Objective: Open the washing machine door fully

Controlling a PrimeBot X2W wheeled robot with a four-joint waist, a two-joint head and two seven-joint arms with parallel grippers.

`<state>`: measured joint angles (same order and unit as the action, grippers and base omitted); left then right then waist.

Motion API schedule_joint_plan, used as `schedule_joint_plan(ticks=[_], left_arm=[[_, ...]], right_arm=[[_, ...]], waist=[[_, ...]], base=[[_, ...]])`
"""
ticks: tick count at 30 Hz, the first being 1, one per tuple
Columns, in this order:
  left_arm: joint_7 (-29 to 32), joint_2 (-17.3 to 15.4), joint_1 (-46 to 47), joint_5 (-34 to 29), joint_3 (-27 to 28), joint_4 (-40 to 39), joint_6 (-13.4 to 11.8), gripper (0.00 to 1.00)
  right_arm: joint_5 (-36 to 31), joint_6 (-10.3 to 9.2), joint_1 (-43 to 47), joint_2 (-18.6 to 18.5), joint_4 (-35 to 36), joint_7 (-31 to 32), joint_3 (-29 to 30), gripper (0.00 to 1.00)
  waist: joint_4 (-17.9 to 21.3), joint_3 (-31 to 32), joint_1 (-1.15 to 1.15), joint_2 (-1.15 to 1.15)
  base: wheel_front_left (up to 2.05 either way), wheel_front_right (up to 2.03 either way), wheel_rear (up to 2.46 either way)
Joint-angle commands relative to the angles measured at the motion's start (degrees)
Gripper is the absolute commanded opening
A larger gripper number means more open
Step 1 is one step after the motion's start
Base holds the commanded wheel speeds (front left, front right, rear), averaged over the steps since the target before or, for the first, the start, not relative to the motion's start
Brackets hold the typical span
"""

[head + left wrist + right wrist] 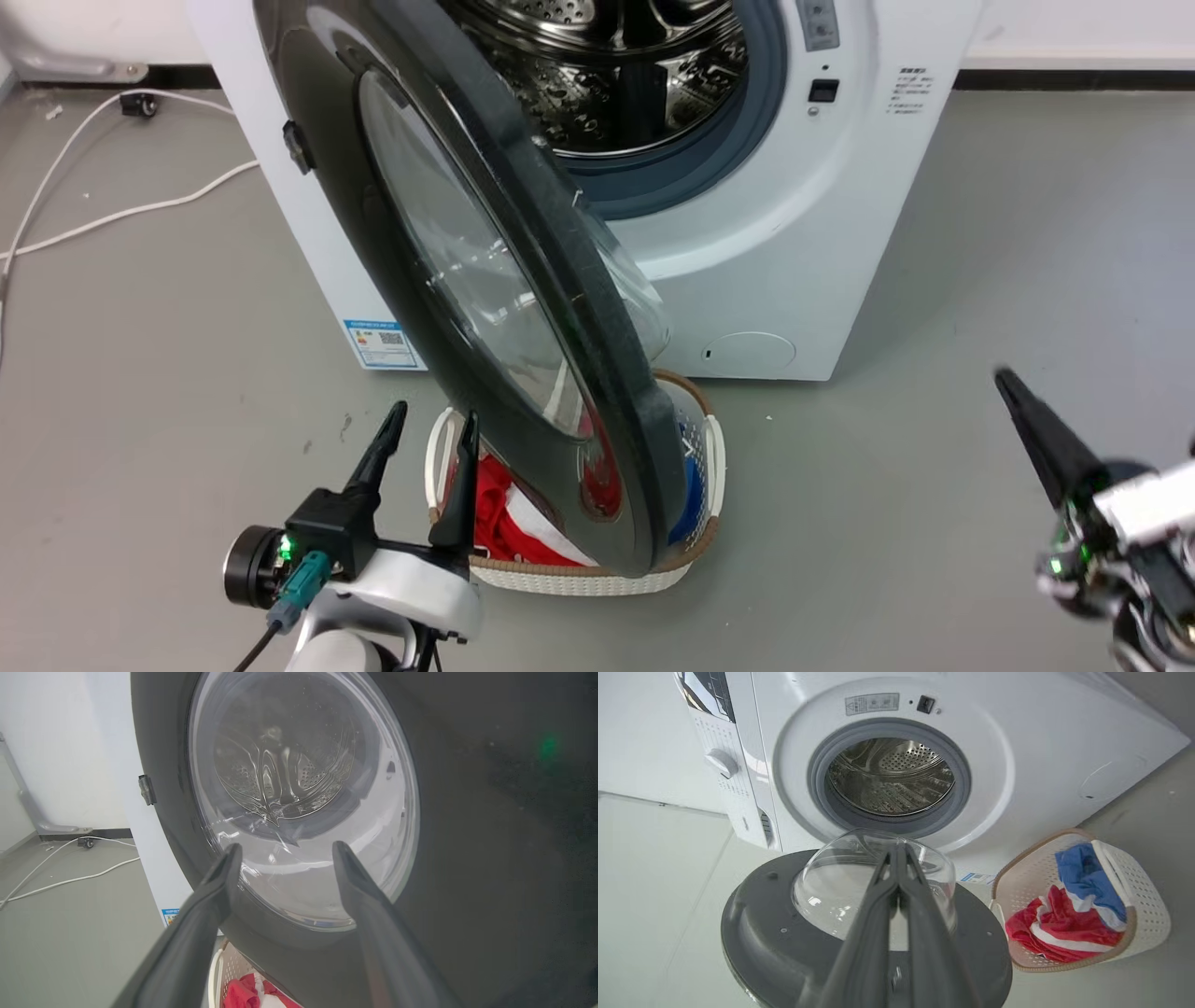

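Left hand [434, 411] spread, door [485, 280] just ahead

The grey floor [980, 280] carried a white washing machine [794, 280], which stood near the floor's far edge by the wall. Just in front of the machine's base, a white woven basket [579, 581] with a brown rim rested flat on the floor. Toward the far left corner, white cables [121, 217] trailed loosely across the floor, and a small black object [140, 105] lay beside the dark skirting there.
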<state>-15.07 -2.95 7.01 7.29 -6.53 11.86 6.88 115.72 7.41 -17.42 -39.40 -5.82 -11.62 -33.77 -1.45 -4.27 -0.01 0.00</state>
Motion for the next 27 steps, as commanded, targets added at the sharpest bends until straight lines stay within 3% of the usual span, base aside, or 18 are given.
schedule_joint_plan(ticks=[1,2,3,4,7,9,16,22,27], left_arm=[[-0.16,-0.03,-0.69,-0.19,0.39,0.08,0.08,1.00],[-0.15,-0.07,-0.98,-0.14,0.53,0.22,0.13,1.00],[-0.16,-0.13,-1.13,-0.12,0.63,0.28,0.17,1.00],[-0.15,-0.19,-1.15,-0.07,0.80,0.35,0.15,1.00],[-0.16,-0.28,-1.54,0.21,1.37,0.41,0.28,1.00],[-0.16,-0.32,-1.87,0.28,1.67,0.48,0.35,1.00],[-0.16,-0.44,-1.71,0.29,2.11,0.60,0.45,1.00],[-0.16,-0.40,-1.81,0.28,2.17,0.70,0.50,1.00],[-0.16,-0.53,-2.06,0.18,2.45,0.83,0.56,1.00]], right_arm=[[-0.57,0.14,2.19,-0.16,0.58,-1.30,0.85,0.00],[-0.94,0.14,3.89,0.11,0.90,-2.12,1.63,0.13],[-1.51,0.14,5.23,0.37,1.01,-2.62,2.41,0.49],[-2.73,0.14,6.54,0.47,0.74,-3.10,3.17,0.96],[-7.92,0.14,9.28,1.47,-1.06,-3.53,6.58,1.00],[-14.86,0.14,10.43,2.68,-3.79,-3.52,10.46,1.00],[-51.30,0.14,11.34,11.10,-9.67,-3.53,26.67,1.00],[-81.70,0.13,14.54,19.80,-3.76,-3.19,37.57,1.00],[-98.80,0.08,18.40,26.92,4.93,0.90,39.50,1.00]], waist=[[0.48,0.34,0.01,0.00],[0.72,0.55,0.01,0.00],[0.90,0.69,0.01,0.00],[1.09,0.78,0.01,0.00],[1.74,0.97,0.01,0.00],[2.07,1.11,0.01,0.00],[2.40,1.33,0.01,0.00],[1.99,1.80,0.01,0.00],[2.24,2.14,0.01,0.00]], base=[[0.00,0.00,0.00],[0.00,0.00,0.00],[0.00,0.00,0.00],[0.00,0.00,0.00],[0.00,0.00,0.00],[0.00,0.00,0.00],[0.00,0.00,0.00],[0.00,0.00,0.00],[0.00,0.00,0.00]])
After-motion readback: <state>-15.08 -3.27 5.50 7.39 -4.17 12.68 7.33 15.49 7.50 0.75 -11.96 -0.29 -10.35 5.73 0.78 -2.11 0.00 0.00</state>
